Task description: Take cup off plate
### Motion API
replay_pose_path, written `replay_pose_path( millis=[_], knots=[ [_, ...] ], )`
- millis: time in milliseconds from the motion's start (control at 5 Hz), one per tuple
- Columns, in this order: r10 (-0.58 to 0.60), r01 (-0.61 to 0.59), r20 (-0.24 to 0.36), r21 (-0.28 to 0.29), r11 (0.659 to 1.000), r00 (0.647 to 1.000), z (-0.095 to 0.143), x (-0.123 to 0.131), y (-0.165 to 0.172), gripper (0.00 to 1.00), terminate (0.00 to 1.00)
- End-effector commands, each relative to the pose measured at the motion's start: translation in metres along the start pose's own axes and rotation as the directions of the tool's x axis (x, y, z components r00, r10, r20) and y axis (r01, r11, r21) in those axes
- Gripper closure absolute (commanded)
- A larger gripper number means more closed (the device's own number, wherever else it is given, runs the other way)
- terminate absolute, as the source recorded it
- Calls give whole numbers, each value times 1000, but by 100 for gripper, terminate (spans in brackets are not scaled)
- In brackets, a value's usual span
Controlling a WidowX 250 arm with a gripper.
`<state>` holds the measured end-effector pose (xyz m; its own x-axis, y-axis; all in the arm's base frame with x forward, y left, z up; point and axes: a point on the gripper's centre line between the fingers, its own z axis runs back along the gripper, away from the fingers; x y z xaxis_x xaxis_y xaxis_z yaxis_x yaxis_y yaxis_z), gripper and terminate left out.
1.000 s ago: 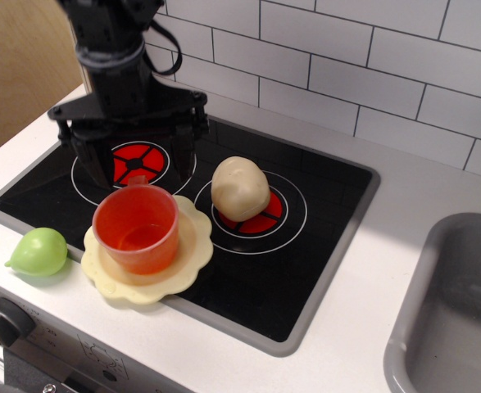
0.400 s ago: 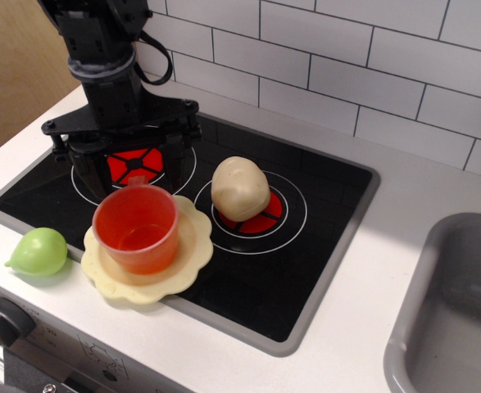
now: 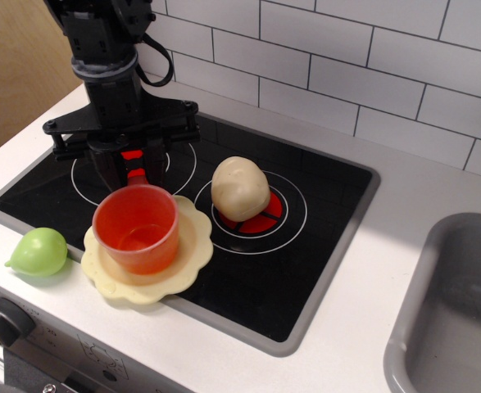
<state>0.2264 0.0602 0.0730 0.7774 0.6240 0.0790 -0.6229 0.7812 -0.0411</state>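
The translucent orange-red cup stands upright on the pale yellow scalloped plate at the front left of the stove. My black gripper hangs just behind the cup's far rim. Its two fingers point down on either side of the cup's small tab handle. The jaws stand narrow, with a small gap still showing on each side of the tab. The fingertips are hidden behind the cup rim.
A beige potato-shaped lump sits on the right burner, close to the plate's right. A green pear-like toy lies on the white counter left of the plate. A grey sink is at the right. A tiled wall runs along the back.
The fingers have drawn in from wide apart to close around the cup's tab handle. The gripper shifted slightly left and lower. The cup and plate have not moved.
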Motion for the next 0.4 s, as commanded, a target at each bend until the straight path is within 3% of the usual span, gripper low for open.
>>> replay_pose_path(
  millis=[0, 200],
  knots=[
    [28, -28, 16, -22, 999, 999, 14, 14, -6, 100, 0],
    [19, -19, -13, -30, 999, 1000, 32, 9, -11, 100, 0]
  ],
)
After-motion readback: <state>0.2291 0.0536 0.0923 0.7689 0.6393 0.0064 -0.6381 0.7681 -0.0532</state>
